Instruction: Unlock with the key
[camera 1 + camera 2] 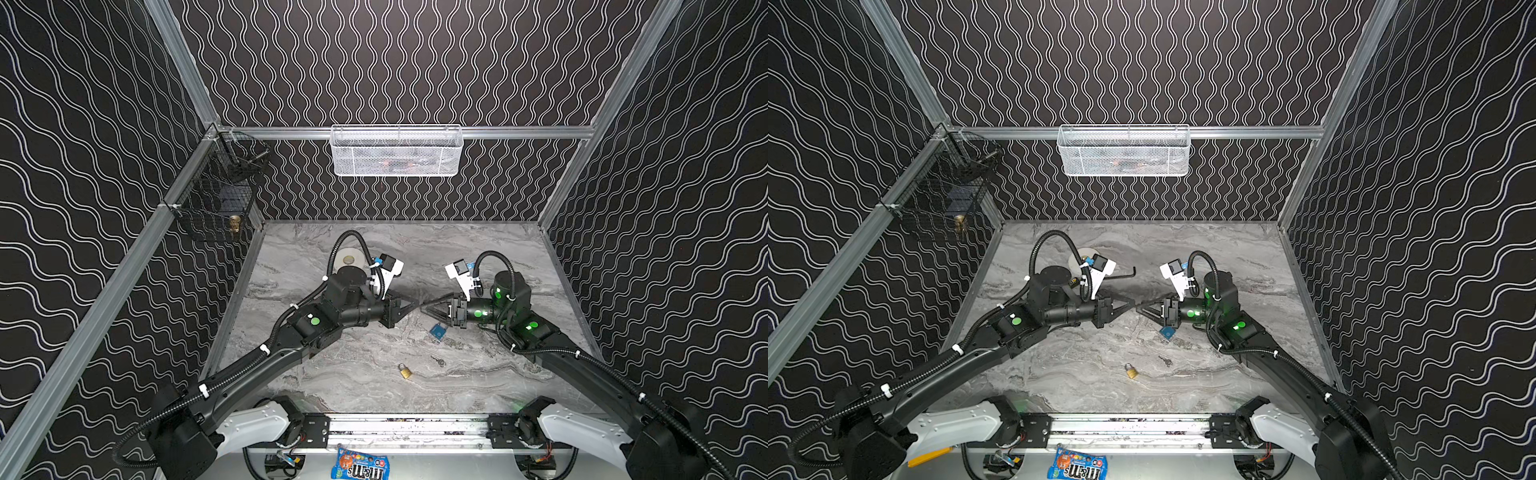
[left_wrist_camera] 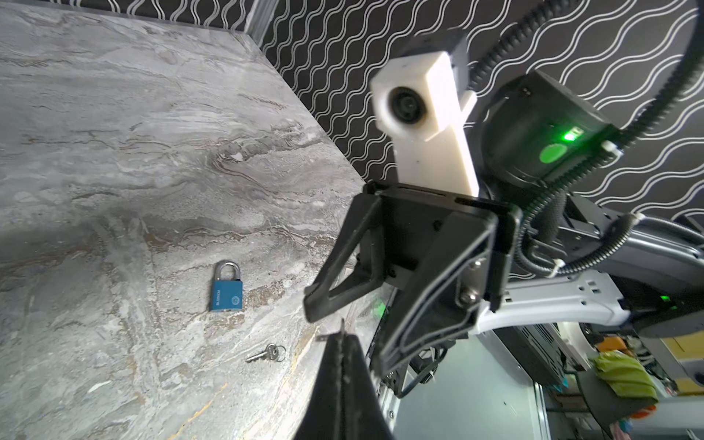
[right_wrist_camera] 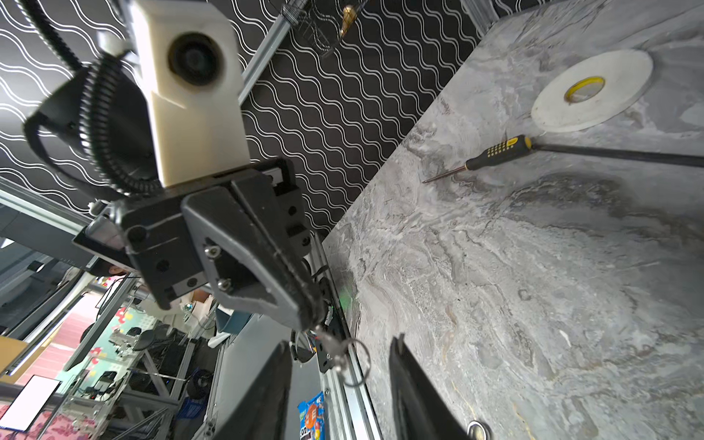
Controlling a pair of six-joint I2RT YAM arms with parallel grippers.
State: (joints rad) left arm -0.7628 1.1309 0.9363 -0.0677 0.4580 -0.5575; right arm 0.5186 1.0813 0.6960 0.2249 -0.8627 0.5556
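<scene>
Here, left gripper (image 3: 317,324) pinches a ringed key (image 3: 336,347), right gripper (image 1: 427,309) jaws stand apart, and the candy bag (image 1: 360,465) reads "m&m's".

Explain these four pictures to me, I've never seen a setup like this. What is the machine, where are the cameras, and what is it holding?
You are looking at two black robot arms over a marble-patterned table, each ending in a two-fingered gripper. Two pictures come from a camera pair above, looking down on everything. The other two come from a small camera on each wrist, so each mostly shows the opposite arm. The left gripper is shut on a small key with a ring. The right gripper faces it, jaws open on either side of that key, not yet gripping it. On the table lie a blue padlock, a brass padlock, a second key, a roll of tape and a screwdriver.
</scene>
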